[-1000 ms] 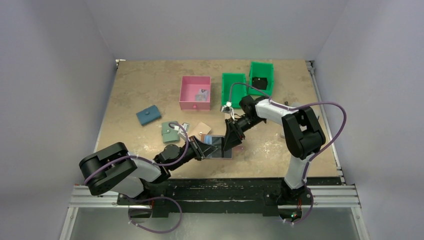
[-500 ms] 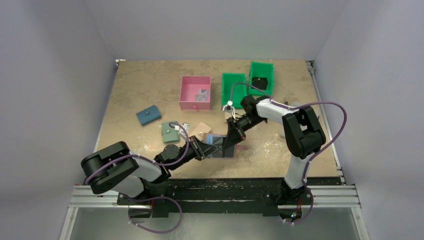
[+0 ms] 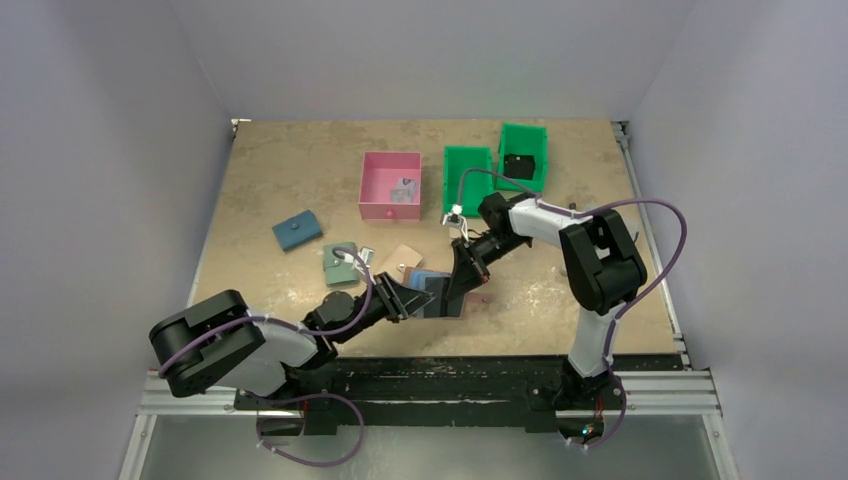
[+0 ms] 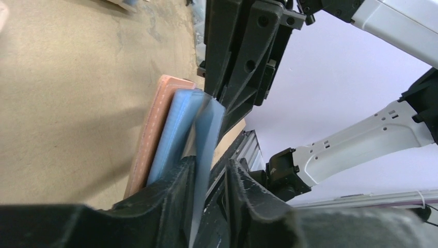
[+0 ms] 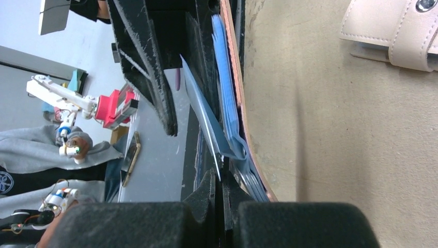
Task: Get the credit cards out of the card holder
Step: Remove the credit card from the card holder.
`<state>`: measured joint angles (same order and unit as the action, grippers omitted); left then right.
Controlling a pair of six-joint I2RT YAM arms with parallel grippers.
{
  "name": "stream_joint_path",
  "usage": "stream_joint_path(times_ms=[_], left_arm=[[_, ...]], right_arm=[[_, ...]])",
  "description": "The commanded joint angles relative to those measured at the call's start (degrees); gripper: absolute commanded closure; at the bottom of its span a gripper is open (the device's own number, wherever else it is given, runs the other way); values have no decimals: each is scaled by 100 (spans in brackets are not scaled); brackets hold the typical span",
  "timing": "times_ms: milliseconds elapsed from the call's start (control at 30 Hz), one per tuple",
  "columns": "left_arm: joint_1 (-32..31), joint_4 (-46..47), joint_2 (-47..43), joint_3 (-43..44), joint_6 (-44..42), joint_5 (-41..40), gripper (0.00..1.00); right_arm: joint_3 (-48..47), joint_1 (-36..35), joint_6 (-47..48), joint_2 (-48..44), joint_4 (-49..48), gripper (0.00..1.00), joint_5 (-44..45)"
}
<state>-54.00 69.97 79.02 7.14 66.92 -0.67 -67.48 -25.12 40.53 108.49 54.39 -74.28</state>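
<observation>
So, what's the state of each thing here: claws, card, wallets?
card holder: lying open, blue lining showing
grey card: tilted up off the lining, between both claws
right claw: shut on the grey card
left claw: slightly open around the grey card
beige wallet: snapped shut

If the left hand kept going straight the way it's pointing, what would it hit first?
Most likely the right hand, facing it head-on and pinching the far end of the pale card that runs between the left hand's fingers. Depth is unclear.
</observation>
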Motion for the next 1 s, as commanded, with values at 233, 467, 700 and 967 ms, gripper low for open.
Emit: stream_joint_path(times_ms=[233, 467, 700, 967], left_arm=[[47, -1, -397, -323, 12, -368, 92], [87, -200, -410, -573, -3, -536, 100], [91, -801, -426, -685, 31, -661, 100], [91, -1759, -753, -566, -82, -696, 100]], right_arm=[[-125, -13, 103, 281, -73, 100, 582], [-104, 17, 92, 304, -172, 100, 1060], [-97, 34, 69, 226, -274, 100, 1405], [-92, 199, 205, -208, -293, 100, 1634]])
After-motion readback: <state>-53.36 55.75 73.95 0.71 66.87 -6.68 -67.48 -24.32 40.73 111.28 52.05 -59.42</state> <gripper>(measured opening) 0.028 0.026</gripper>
